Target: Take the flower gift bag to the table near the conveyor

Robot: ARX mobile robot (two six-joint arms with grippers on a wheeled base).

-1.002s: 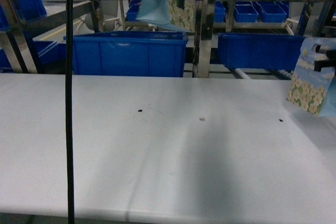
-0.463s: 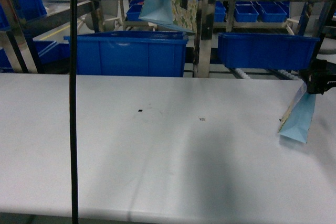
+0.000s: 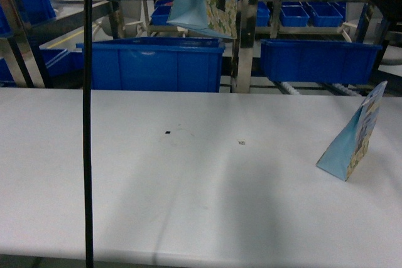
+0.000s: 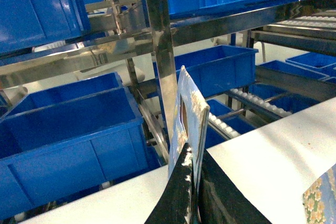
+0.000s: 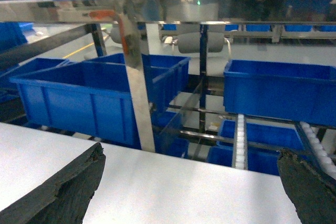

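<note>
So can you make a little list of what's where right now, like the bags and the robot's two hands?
bag on table: flower gift bag standing, leaning, on the white table, right side
bag in the air: second gift bag pinched by the left gripper
right gripper: open, holding nothing
behind the table: steel conveyor with blue bins

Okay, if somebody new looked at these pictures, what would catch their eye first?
Probably the flower gift bag standing alone on the right side of the white table. Next, a second bag pinched in the left gripper fingers, hanging up high before the blue bins on the conveyor.
</note>
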